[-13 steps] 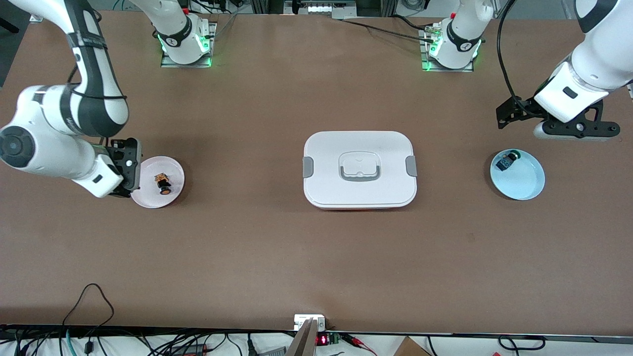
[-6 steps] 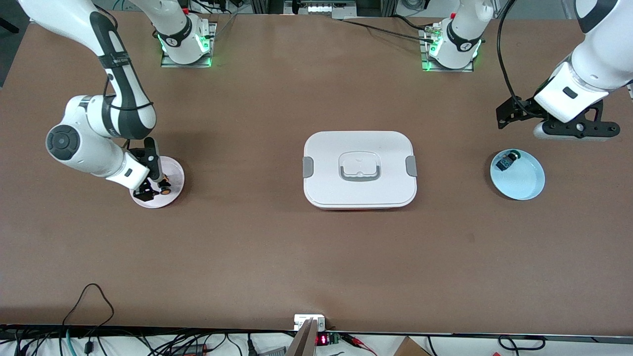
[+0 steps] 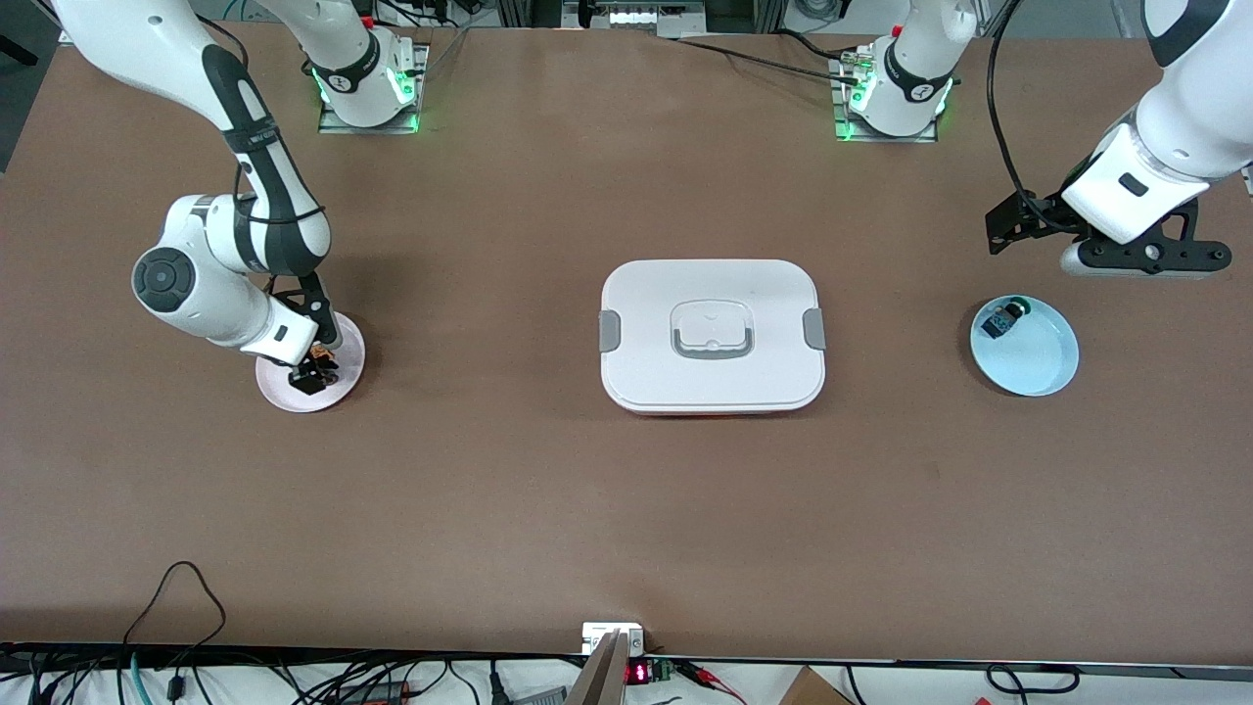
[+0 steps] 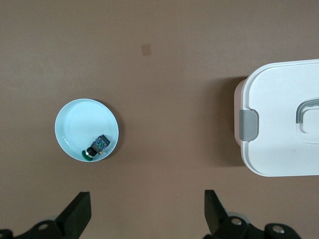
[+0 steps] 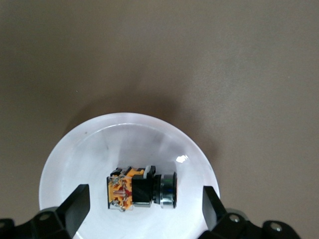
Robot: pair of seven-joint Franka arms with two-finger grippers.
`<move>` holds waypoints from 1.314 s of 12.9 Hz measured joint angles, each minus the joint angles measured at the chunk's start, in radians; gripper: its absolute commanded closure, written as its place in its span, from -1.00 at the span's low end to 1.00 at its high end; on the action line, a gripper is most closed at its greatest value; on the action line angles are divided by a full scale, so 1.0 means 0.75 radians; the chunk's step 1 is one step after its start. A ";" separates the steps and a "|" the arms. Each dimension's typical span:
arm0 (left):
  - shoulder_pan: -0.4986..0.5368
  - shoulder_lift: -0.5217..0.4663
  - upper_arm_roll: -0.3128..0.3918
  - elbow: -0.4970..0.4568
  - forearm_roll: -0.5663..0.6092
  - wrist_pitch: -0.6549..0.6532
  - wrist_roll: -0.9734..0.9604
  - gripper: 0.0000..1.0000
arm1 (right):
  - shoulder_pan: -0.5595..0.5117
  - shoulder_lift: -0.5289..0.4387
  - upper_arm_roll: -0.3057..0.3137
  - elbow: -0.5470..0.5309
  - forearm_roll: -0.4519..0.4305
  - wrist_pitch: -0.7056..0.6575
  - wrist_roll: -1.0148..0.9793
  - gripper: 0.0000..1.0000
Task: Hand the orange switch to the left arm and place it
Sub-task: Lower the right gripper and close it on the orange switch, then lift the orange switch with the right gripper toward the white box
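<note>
Swinging in over the pink plate (image 3: 343,377), the right gripper (image 3: 311,373) is now above the orange switch (image 5: 139,188), fingers spread; the left gripper (image 4: 147,211) waits, also spread.

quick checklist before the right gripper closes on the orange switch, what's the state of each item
1. Right gripper fingers open: ok.
2. Orange switch between the fingers: not yet, it lies below them on its side on the pink plate.
3. Fingers low enough to grip: cannot tell.
4. Box away from this grasp: ok, it sits mid-table with its lid on.
5. Left gripper ready to receive: not ok, it waits open near the blue plate.
</note>
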 measured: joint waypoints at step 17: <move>0.004 0.000 0.002 0.005 0.000 -0.001 0.000 -1.00 | -0.026 0.085 -0.001 -0.055 -0.001 0.164 -0.036 -0.93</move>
